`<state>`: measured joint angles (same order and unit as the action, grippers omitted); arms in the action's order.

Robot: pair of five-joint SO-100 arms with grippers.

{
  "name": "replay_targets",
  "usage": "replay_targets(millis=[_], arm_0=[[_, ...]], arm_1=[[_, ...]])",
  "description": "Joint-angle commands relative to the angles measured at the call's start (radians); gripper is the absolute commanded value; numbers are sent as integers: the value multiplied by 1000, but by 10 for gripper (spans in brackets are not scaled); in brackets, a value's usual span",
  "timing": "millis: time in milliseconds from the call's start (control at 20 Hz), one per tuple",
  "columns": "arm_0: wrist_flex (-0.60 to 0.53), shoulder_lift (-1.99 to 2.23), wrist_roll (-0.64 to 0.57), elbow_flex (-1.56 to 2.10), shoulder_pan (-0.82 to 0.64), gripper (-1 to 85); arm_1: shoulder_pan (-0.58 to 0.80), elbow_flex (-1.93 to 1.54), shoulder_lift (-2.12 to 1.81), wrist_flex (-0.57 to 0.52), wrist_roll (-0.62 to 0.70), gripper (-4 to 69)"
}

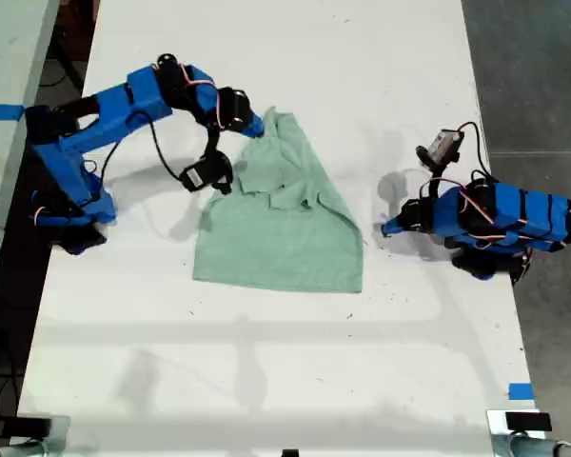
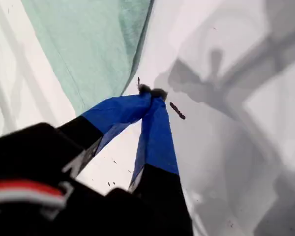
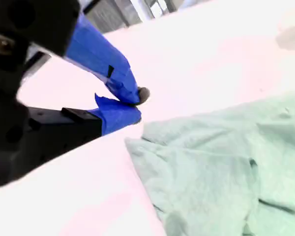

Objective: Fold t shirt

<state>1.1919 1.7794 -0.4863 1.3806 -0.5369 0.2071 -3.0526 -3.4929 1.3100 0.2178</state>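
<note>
Mint t shirt (image 1: pixel 278 228) on table (image 1: pixel 266 381), my first gripper (image 2: pixel 151 93) pressed together, my second gripper (image 3: pixel 137 105) pressed together beside it.

Our exterior view is bright and evenly lit from overhead; the white tabletop (image 1: pixel 266 362) carries soft grey shadows beside each blue arm and fainter ones lower down. It is sharp with little edge distortion. Our first wrist view shows broad, soft-edged shadows crossing the surface, and the near black housing is blurred. Our second wrist view is overexposed: the tabletop glares pinkish white, and the pale mint-green fabric t-shirt (image 3: pixel 221 167) looks soft and washed out.
</note>
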Motion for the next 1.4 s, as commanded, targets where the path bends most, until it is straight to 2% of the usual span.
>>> replay_targets(millis=[0, 200, 250, 300, 600, 1350], arm_0=[[-106, 588, 58, 367, 61, 1], [-402, 1456, 230, 1344, 224, 0], [-436, 1646, 282, 1549, 270, 0], [-413, 1813, 311, 1697, 291, 0], [-347, 1825, 235, 1833, 284, 0], [-264, 1825, 299, 1825, 275, 1]], arm_1=[[-8, -49, -11, -31, 18, -19], [-6, -49, -11, -32, 20, -19], [-6, -49, -11, -38, 26, -19], [-6, -49, -11, -41, 32, -20], [2, -52, -11, -57, 48, -21], [25, -44, -12, -41, 5, -15]])
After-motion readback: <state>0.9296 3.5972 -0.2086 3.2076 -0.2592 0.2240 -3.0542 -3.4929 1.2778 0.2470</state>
